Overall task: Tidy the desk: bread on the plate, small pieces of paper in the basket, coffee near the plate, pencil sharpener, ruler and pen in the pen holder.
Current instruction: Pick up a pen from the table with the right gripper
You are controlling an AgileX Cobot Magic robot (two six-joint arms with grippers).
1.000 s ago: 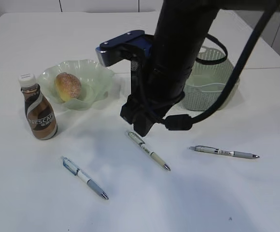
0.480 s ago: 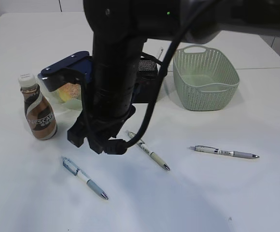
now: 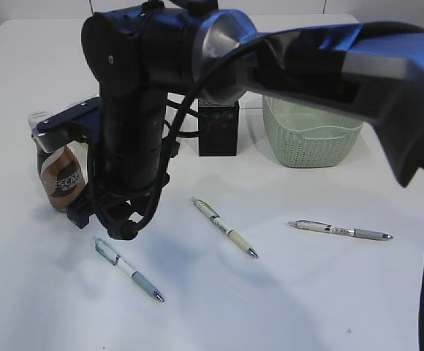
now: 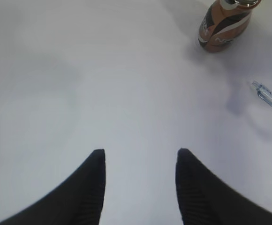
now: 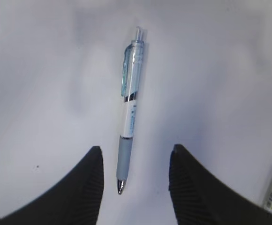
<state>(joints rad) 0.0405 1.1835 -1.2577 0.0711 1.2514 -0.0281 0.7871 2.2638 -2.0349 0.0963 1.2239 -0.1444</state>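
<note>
The basket (image 3: pixel 313 135) sits at the back right of the desk (image 3: pixel 307 292); its inside looks empty, though the near wall hides the bottom. The black pen holder (image 3: pixel 218 128) stands just left of it, contents hidden. The coffee (image 3: pixel 60 175) stands at left behind the arm. Three pens lie loose: left (image 3: pixel 129 268), middle (image 3: pixel 223 227), right (image 3: pixel 340 230). The right hand (image 5: pixel 135 183) hangs open over the left pen; the left hand (image 4: pixel 140 180) is open above bare desk.

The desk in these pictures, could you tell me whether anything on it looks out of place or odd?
Three pens lie loose on the desk: a blue-clipped pen, a middle pen and a grey pen, the first two almost parallel, none in the pen holder. Nothing looks spilled or damaged.
</note>
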